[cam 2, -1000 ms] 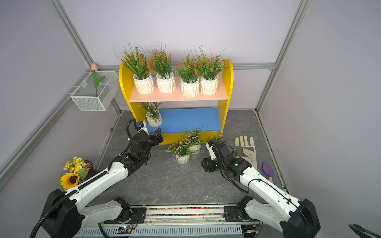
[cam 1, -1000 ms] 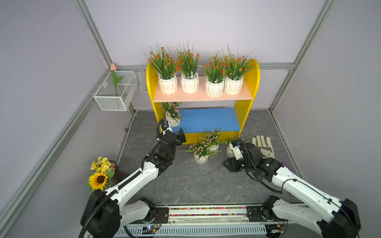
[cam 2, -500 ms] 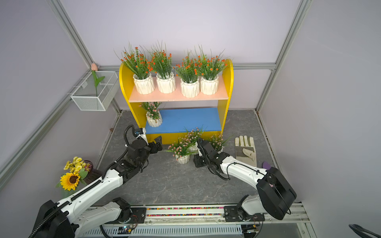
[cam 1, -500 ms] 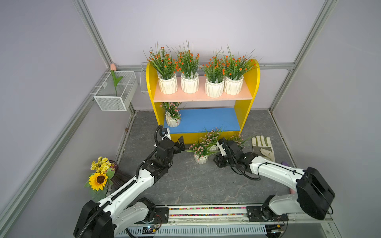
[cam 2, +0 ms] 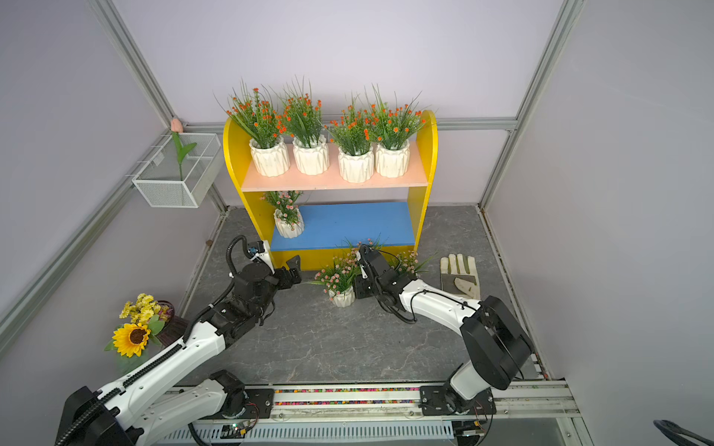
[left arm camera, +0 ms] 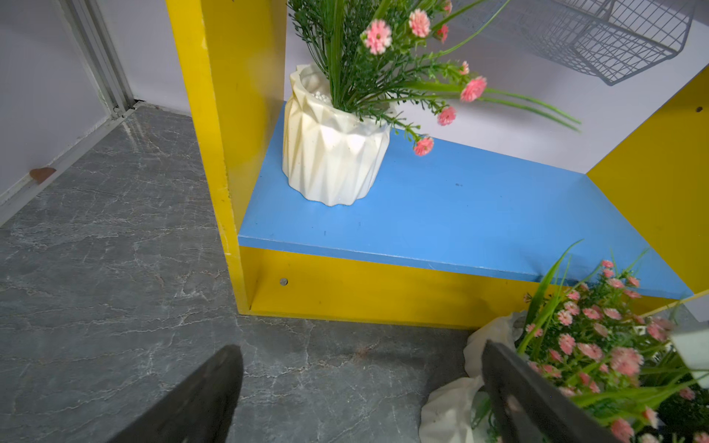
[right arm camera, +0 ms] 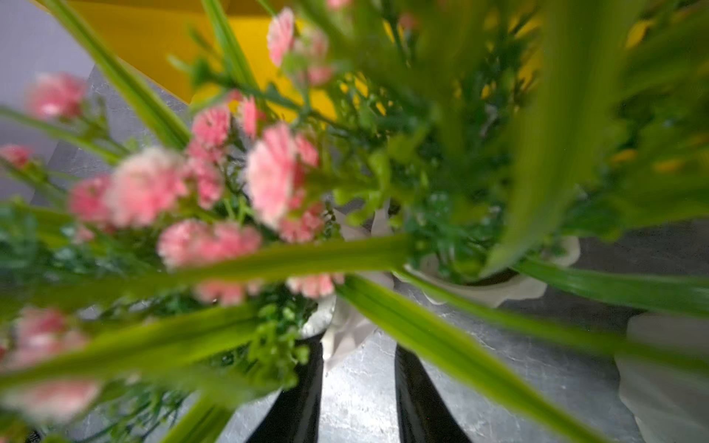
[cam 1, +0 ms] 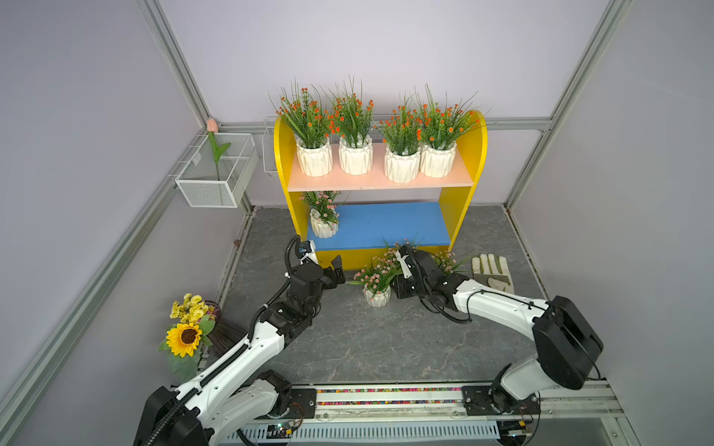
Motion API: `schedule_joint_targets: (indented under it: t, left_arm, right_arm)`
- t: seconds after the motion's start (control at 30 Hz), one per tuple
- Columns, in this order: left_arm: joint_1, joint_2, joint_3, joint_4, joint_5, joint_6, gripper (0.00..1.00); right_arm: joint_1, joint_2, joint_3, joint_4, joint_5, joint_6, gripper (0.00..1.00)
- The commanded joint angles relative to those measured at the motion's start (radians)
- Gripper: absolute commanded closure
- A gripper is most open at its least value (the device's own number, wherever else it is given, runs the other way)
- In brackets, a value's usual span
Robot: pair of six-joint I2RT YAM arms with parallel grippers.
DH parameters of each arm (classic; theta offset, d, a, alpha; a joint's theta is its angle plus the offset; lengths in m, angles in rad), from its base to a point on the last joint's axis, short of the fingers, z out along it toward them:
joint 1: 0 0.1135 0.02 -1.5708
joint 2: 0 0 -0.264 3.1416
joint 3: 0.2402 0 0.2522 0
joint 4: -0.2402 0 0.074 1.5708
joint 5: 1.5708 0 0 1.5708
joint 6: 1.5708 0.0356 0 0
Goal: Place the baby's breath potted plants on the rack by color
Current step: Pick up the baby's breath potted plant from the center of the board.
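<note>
The yellow rack carries several orange-flowered baby's breath potted plants on its salmon-pink upper board. One pink-flowered pot stands at the left end of the blue lower board. On the floor before the rack stand three pink-flowered pots, the nearest one in front. My right gripper reaches in among them, open a narrow way, with a white pot wall between its tips. Left of them, my left gripper is wide open and empty above the floor.
A white wire basket holding a tulip hangs on the left wall. In the front left corner stands a sunflower bouquet. A work glove lies right of the rack. The arms' rail runs along the front edge.
My right gripper has swung left from the rightmost floor pot into the middle of the pots, and its jaws have narrowed. The left gripper has drawn back a little from the rack, still open.
</note>
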Motion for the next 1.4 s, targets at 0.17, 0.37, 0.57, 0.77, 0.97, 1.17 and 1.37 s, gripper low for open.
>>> schedule_joint_targets:
  t: [0.17, 0.37, 0.57, 0.77, 0.97, 1.17, 1.37]
  left_arm:
    - [-0.004, -0.033, -0.007, -0.021, -0.015, -0.015, 0.00]
    - [-0.003, -0.039, -0.014, -0.023, -0.015, -0.018, 0.00]
    - [-0.003, -0.039, -0.016, -0.024, -0.014, -0.018, 0.00]
    - [-0.004, -0.048, -0.013, -0.030, -0.005, -0.020, 0.00]
    - [-0.005, -0.075, -0.025, -0.024, -0.005, -0.025, 0.00]
    - [-0.005, -0.090, -0.022, -0.043, 0.014, -0.024, 0.00]
    - [-0.009, -0.102, -0.032, -0.044, 0.063, -0.030, 0.01]
  right_arm:
    - [0.033, 0.061, 0.064, -0.010, 0.003, -0.004, 0.69]
    - [0.042, 0.090, 0.080, -0.031, 0.039, 0.000, 0.73]
    - [0.047, 0.114, 0.097, -0.054, 0.070, -0.003, 0.74]
    - [0.048, 0.150, 0.122, -0.062, 0.071, -0.001, 0.75]
    - [0.049, 0.174, 0.151, -0.089, 0.081, 0.000, 0.77]
    - [0.052, 0.189, 0.167, -0.128, 0.089, -0.006, 0.88]
    - [0.053, 0.161, 0.166, -0.153, 0.074, -0.017, 0.92]
